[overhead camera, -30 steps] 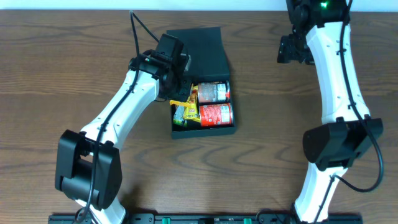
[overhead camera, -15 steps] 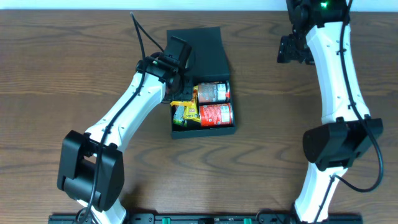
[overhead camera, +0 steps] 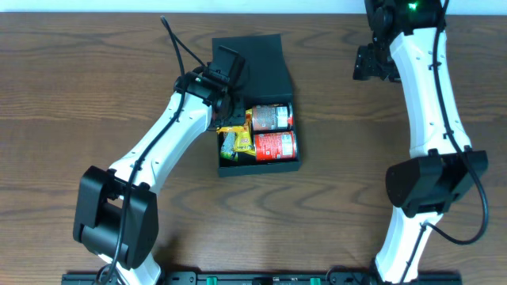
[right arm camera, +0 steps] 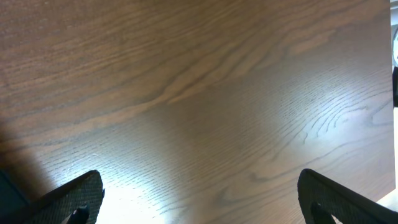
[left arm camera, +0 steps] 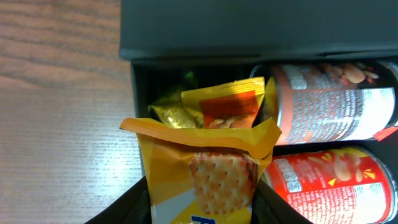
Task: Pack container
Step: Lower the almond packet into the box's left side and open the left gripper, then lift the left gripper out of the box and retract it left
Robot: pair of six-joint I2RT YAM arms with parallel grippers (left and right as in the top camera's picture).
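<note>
The container (overhead camera: 260, 168) is a dark box standing open in the middle of the table, its flap lid (overhead camera: 257, 62) folded back. A red and a brownish-grey snack can (overhead camera: 273, 117) (overhead camera: 275, 146) lie in its right half, and yellow packets (overhead camera: 235, 141) stand in its left half. My left gripper (overhead camera: 231, 119) reaches into the left half. In the left wrist view my left gripper (left arm camera: 202, 208) has a yellow cracker packet (left arm camera: 211, 168) between its fingers, touching both. Behind it stands another yellow packet (left arm camera: 227, 106), beside the cans (left arm camera: 336, 102) (left arm camera: 329, 186). My right gripper (overhead camera: 368, 63) hangs open at the far right, with nothing in it (right arm camera: 199, 199).
Brown wooden table (overhead camera: 79, 95) all round the container. The right arm's white links (overhead camera: 432, 119) run down the right side. The left arm (overhead camera: 150, 150) crosses the table's left half diagonally. A pale wall edge runs along the back.
The left wrist has shifted slightly to the right and back over the container's left half. The packets and cans have stayed put, and the right arm has not moved.
</note>
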